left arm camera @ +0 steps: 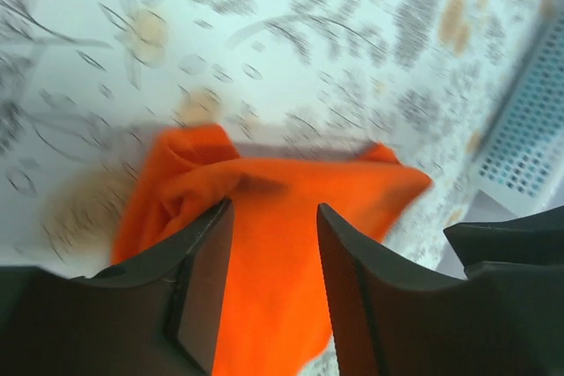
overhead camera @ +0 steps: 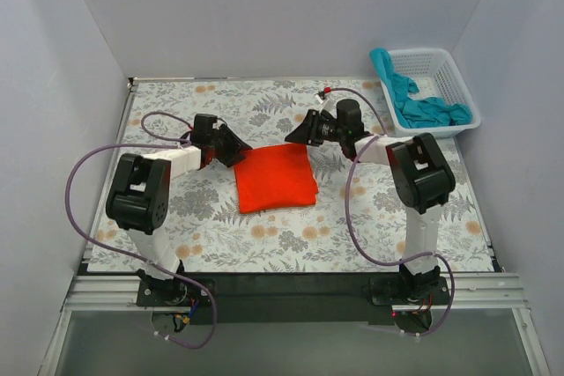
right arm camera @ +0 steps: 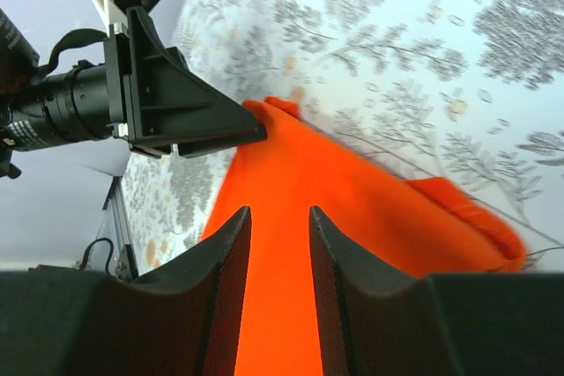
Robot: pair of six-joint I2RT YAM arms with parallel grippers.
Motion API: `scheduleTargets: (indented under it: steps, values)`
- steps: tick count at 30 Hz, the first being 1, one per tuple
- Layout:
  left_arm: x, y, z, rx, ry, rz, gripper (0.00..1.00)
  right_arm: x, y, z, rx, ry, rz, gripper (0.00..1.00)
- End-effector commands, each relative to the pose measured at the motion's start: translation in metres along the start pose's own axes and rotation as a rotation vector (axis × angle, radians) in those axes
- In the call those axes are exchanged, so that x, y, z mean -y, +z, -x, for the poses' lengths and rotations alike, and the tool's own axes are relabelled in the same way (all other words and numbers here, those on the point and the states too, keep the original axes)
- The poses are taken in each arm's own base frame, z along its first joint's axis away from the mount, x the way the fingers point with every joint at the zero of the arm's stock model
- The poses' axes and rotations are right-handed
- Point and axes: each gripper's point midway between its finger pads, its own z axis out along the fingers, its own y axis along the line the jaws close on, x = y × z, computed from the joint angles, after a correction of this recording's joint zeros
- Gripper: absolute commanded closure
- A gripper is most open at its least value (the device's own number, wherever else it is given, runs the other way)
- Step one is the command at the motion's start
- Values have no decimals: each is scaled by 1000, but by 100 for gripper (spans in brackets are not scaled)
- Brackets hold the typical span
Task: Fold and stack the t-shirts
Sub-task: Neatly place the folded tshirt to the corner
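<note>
Left hand (overhead camera: 234, 151) and right hand (overhead camera: 297, 133), both spread, flank one folded orange t-shirt (overhead camera: 275, 179); teal clothing (overhead camera: 425, 110) lies unfolded in basket (overhead camera: 462, 82).

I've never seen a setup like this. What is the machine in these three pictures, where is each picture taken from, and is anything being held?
These are two robot arms, bolted at the near edge of a table with a flowered cover. The wide picture comes from a fixed camera above and behind the arms. The other two come from a small camera on each wrist, looking past that arm's own two fingers.

An orange t-shirt, folded into a rough rectangle, lies in the middle. The left gripper and the right gripper sit at its two far corners. In both wrist views the fingers stand apart with orange fabric showing between them, so neither seems to be clamping anything. At the far right, a white basket holds teal clothing.
</note>
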Motion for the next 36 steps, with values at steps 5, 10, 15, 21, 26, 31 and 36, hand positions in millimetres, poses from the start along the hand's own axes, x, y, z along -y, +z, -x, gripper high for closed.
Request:
scheduleTargets:
  steps: [5, 10, 15, 21, 26, 31, 36]
  values:
    - [-40, 37, 12, -21, -53, 92, 60, 90, 14, -3, 15, 146, -127, 60]
    - [-32, 26, 9, -23, -40, 49, 56, 89, 1, 1, 5, 128, -97, 59]
    - [14, -18, 20, 28, 19, -51, 39, 31, -25, 13, 27, 52, -28, 56]
    - [45, -79, -12, 22, 132, -145, 31, -34, -43, -25, -24, 15, 45, 58]
    - [5, -101, -46, -4, 116, -83, 39, -88, -26, -75, -127, -5, 128, 62]
    - [-31, -126, -43, 112, 166, 13, 39, -93, 1, -130, -250, 21, 143, 62]
    - [-42, -137, -47, 128, 183, 31, 37, -44, 18, -176, -322, 130, 73, 62]
